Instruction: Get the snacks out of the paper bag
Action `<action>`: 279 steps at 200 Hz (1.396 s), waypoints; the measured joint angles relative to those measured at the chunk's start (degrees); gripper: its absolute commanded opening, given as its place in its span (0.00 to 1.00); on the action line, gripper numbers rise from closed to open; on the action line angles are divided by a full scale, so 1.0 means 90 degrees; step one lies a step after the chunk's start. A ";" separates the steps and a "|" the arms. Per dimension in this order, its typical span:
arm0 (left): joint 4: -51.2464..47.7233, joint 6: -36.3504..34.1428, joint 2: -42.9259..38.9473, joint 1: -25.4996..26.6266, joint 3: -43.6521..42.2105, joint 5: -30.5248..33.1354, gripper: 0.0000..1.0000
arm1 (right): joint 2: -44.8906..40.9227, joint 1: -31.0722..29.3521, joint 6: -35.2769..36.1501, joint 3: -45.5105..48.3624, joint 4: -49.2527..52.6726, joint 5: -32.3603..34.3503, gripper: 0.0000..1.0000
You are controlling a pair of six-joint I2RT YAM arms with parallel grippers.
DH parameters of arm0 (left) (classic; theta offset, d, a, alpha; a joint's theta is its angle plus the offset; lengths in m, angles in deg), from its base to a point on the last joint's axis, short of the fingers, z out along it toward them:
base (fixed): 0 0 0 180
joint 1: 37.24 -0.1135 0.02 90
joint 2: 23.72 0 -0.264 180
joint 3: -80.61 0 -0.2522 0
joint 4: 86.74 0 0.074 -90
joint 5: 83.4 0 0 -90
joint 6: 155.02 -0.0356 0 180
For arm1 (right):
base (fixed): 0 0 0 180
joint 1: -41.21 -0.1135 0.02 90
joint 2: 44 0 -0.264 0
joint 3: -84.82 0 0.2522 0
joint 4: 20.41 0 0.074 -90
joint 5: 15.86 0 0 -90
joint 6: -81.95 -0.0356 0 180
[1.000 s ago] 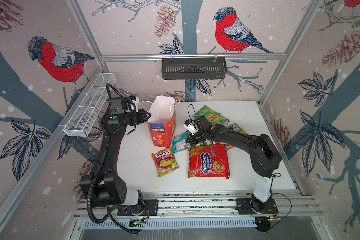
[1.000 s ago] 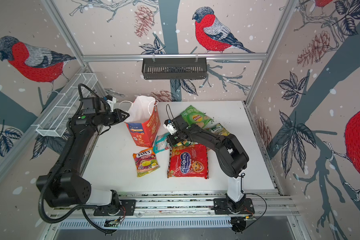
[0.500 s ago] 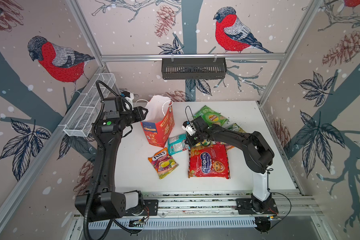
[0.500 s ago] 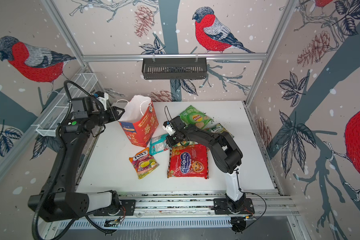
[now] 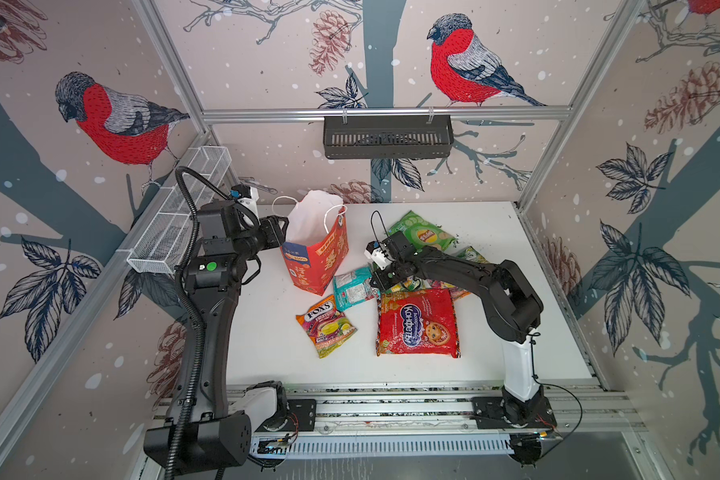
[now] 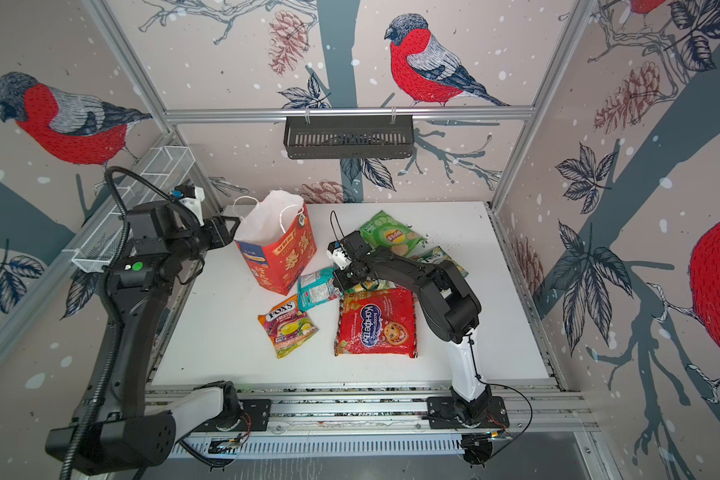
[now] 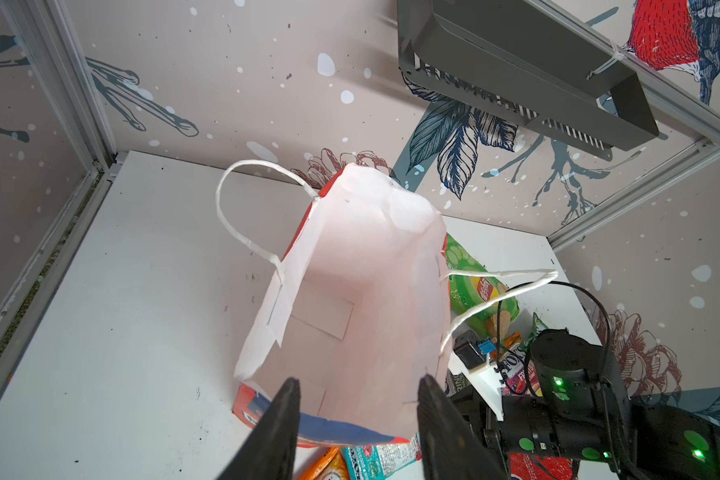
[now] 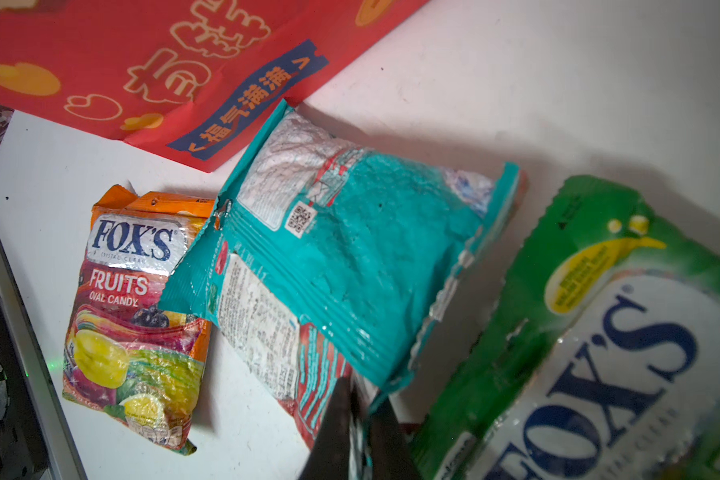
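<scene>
Right gripper [image 8: 361, 409]: jaws nearly together, pinching a corner of the teal packet [image 8: 350, 249] | packet's long axis runs from gripper toward foot of paper bag [image 5: 321, 257]; right arm nearer | near: large red packet [image 5: 416, 322], orange Fox's pack [image 5: 325, 326], both on table [image 5: 516, 332] | bag stands mouth up, inside all white, looks empty | left gripper [image 7: 358, 379]: jaws apart at bag mouth, gripping nothing | far: green chip bag [image 5: 422, 232]

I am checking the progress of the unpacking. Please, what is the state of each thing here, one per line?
Paper bag: standing, mouth open, no snack visible inside.
Left gripper: open, by the bag's rim.
Right gripper: shut on the teal packet.
Teal packet: out, back side up.
Orange candy packet: out, flat, face up.
Red packet: out, flat, face up.
Green chip bag: out, lying face up.
</scene>
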 measured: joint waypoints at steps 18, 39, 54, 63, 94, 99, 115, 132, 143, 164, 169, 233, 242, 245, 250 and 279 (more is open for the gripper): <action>0.0083 -0.0002 0.0010 0.0000 0.0010 0.0002 0.47 | 0.0000 0.0005 -0.0002 0.0000 0.0034 0.0002 0.22; 0.0090 0.0000 0.0017 0.0000 0.0010 0.0000 0.47 | 0.0000 0.0007 -0.0002 0.0000 0.0051 0.0002 0.28; 0.0114 0.0000 0.0017 0.0000 0.0005 0.0002 0.47 | 0.0000 0.0017 -0.0005 0.0002 0.0087 0.0007 0.32; 0.0114 0.0000 0.0017 0.0000 0.0000 0.0002 0.47 | 0.0000 0.0024 -0.0002 0.0002 0.0095 0.0010 0.36; 0.0153 -0.0002 0.0024 0.0000 -0.0063 0.0005 0.49 | -0.0007 0.0049 -0.0005 0.0012 0.0112 0.0022 0.53; 0.0163 -0.0002 0.0022 0.0000 -0.0080 0.0007 0.50 | -0.0019 0.0061 -0.0005 0.0017 0.0119 0.0022 0.55; 0.0257 -0.0005 0.0005 0.0000 -0.0158 0.0017 0.51 | -0.0151 0.0126 -0.0002 0.0083 0.0124 0.0022 0.60; 0.0325 -0.0015 -0.0041 0.0000 -0.0296 0.0039 0.51 | -0.0510 0.0270 -0.0010 0.0255 0.0109 0.0024 0.63; 0.0406 -0.0046 -0.0095 0.0000 -0.0430 0.0075 0.51 | -0.0823 0.0393 -0.0058 0.0386 0.0070 0.0022 0.64; 0.0573 -0.0051 -0.0226 0.0000 -0.0704 0.0158 0.51 | -0.1452 0.0658 -0.0131 0.0590 -0.0010 0.0058 0.64; 0.0619 -0.0051 -0.0255 0.0000 -0.0770 0.0160 0.51 | -0.1596 0.0724 -0.0136 0.0622 -0.0015 0.0080 0.64; 0.1540 -0.0049 -0.0495 0.0002 -0.2127 0.0301 0.49 | -0.4121 0.2516 -0.0321 0.1977 -0.0551 0.0971 0.67; 0.1962 -0.0046 -0.0612 0.0002 -0.2591 0.0323 0.45 | -0.4520 0.3002 -0.0379 0.2356 -0.0767 0.1280 0.70; 0.2035 -0.0044 -0.0644 0.0002 -0.2718 0.0330 0.45 | -0.4626 0.3126 -0.0432 0.2470 -0.0826 0.1379 0.70; 0.2227 -0.0034 -0.0712 0.0002 -0.2960 0.0330 0.43 | -0.4852 0.3395 -0.0503 0.2730 -0.0981 0.1615 0.71; 0.4058 0.0073 -0.1341 0.0002 -0.4578 0.0350 0.42 | -0.5807 0.4578 -0.0714 0.4532 -0.2239 0.2387 0.73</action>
